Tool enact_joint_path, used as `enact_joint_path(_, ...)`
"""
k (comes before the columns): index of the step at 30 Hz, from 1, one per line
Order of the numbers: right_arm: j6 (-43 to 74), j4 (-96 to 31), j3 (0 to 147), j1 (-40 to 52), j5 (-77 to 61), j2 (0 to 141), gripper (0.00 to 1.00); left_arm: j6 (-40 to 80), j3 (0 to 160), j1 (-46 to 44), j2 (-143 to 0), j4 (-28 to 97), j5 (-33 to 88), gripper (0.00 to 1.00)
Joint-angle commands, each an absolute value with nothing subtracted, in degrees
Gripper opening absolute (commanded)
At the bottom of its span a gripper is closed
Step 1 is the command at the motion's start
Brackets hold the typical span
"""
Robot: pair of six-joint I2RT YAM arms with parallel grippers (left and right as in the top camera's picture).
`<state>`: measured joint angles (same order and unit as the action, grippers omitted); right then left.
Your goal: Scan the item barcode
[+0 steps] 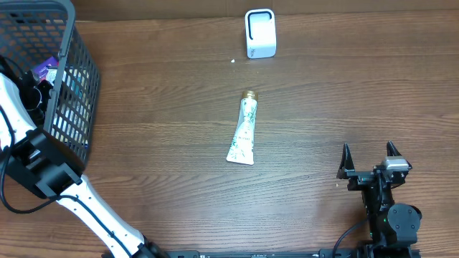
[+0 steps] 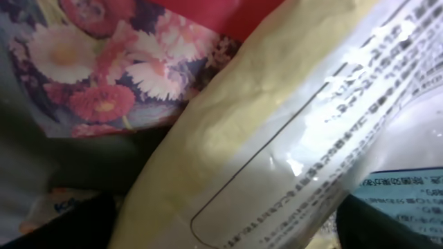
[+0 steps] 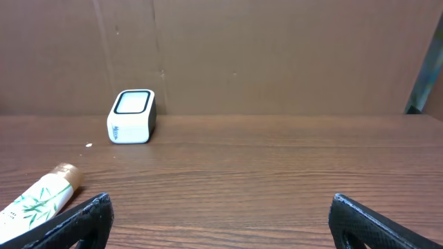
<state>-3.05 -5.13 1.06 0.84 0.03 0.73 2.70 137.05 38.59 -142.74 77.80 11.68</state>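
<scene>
My left arm [image 1: 18, 115] reaches into the dark wire basket [image 1: 72, 86], and the overhead view hides its gripper there. In the left wrist view a pale yellow packet [image 2: 277, 138] with printed text fills the frame. My left gripper [image 2: 225, 232] stands wide open, a dark finger in each lower corner and the packet spanning the gap between them. The white scanner [image 1: 260, 34] stands at the table's far side. My right gripper [image 1: 368, 149] rests open and empty at the near right, facing the scanner [image 3: 131, 116].
A white tube [image 1: 244, 129] with a green leaf print and a gold cap lies mid-table; it also shows in the right wrist view as the tube [image 3: 38, 200] at lower left. Inside the basket lie a floral-printed pack [image 2: 104, 76] and a blue-labelled item [image 2: 405, 197].
</scene>
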Motion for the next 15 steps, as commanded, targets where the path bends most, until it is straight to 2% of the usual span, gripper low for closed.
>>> enact_joint_path(1,-3.27,-4.78,0.45,1.06,0.36,0.16,1.0,2.7,134.98,38.04,-144.09,78.26,11.38,0.7)
enact_joint_path(5,-3.27,-4.78,0.45,1.06,0.36,0.16,1.0,2.55,133.6,38.04,-144.09,78.52,11.38,0.2)
enact_joint_path(6,-3.27,-4.78,0.45,1.06,0.36,0.16,1.0,2.59,133.6,38.04,-144.09,78.94,11.4,0.04)
enact_joint_path(11,-3.27,-4.78,0.45,1.06,0.36,0.16,1.0,2.94,135.7,38.74,-143.22,81.14,12.53,0.04)
enact_joint_path(15,-3.27,-4.78,0.45,1.06,0.36,0.16,1.0,3.46,142.39,39.64,-141.69,83.55,18.48,0.04)
